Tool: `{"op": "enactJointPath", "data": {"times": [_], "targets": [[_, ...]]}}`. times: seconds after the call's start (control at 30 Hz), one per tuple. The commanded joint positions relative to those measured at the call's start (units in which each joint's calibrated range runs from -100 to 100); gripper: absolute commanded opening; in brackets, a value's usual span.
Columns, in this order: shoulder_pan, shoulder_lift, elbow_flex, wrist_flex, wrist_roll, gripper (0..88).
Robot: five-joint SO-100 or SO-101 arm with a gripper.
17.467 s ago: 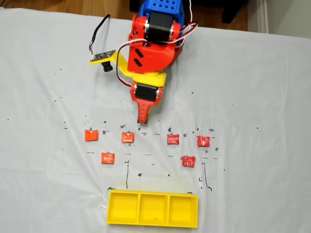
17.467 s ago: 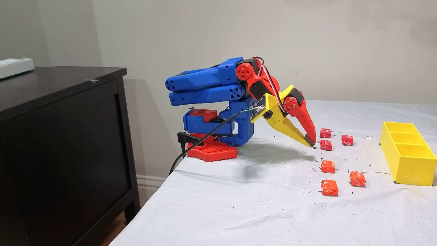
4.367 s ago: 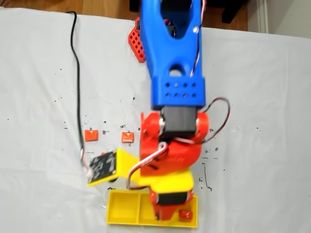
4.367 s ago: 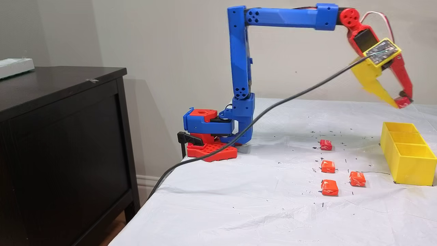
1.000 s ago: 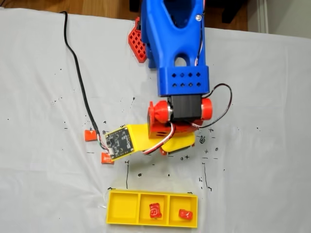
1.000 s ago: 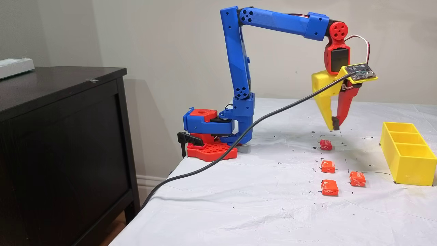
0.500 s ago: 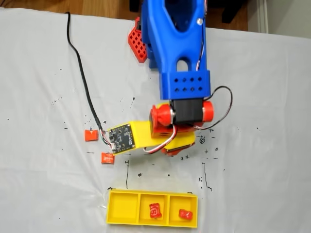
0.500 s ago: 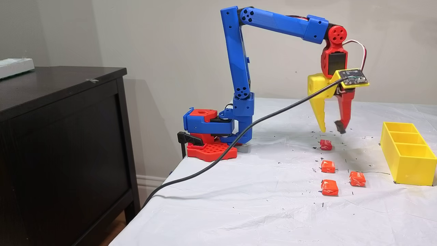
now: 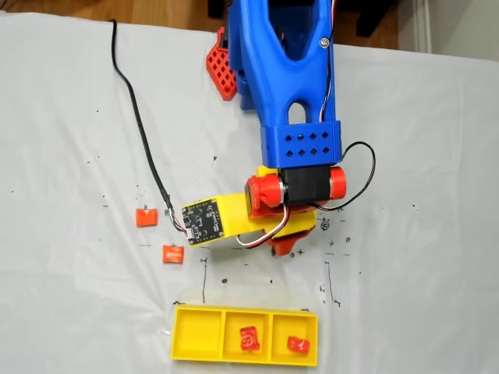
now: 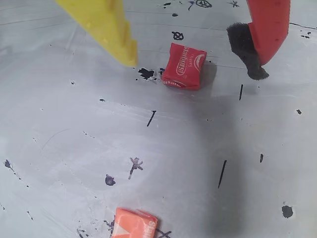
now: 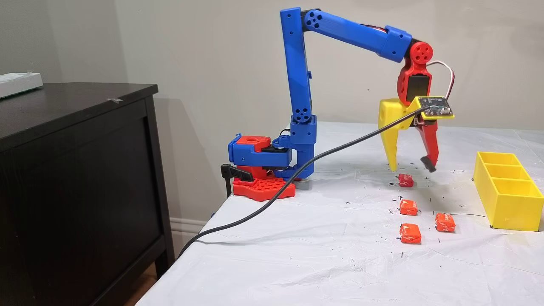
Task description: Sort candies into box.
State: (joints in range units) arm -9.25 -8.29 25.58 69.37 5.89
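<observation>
1. The counter [image 11: 297, 255], under a white cloth speckled with black pen marks, carries everything; a dark cabinet [image 11: 76, 170] stands beside it, well clear of the work.
2. The arm [image 11: 297, 72] reaches out from its red base and bends down, with a black cable [image 11: 297, 170] trailing from the yellow camera bracket across the cloth.
3. The box [image 9: 244, 336] lies near the counter edge in a fixed view: one red candy sits in its middle compartment [image 9: 249, 338], one in the right compartment [image 9: 296, 344], and the left compartment holds nothing.
4. The gripper [image 10: 195, 62] hangs just above the cloth with its jaws spread wide and nothing gripped between them. The yellow finger [image 10: 106, 27] and the red finger's black pad [image 10: 245, 49] stand on either side of the last red candy [image 10: 184, 66].
5. Three orange candies [image 11: 409, 207] lie on the cloth nearer the side camera, apart from the red one.
6. Judged risks:
   - The yellow tip looks closer to the candy than the padded one, so closing could shove the sweet sideways rather than pinch it.
   - Descending too far could snag the cloth.
   - The slack cable could drag across the orange candies.
   - Nothing blocks the path to the box.
</observation>
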Motion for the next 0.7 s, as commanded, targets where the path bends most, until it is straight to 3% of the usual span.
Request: {"op": "enactJointPath", "data": {"times": [0.0,0.67], "targets": [[-0.9,0.5,-0.4,-1.2,-0.7,28.2],[-3.1,6.9,-0.2,-6.0,-2.0,30.9]]}}
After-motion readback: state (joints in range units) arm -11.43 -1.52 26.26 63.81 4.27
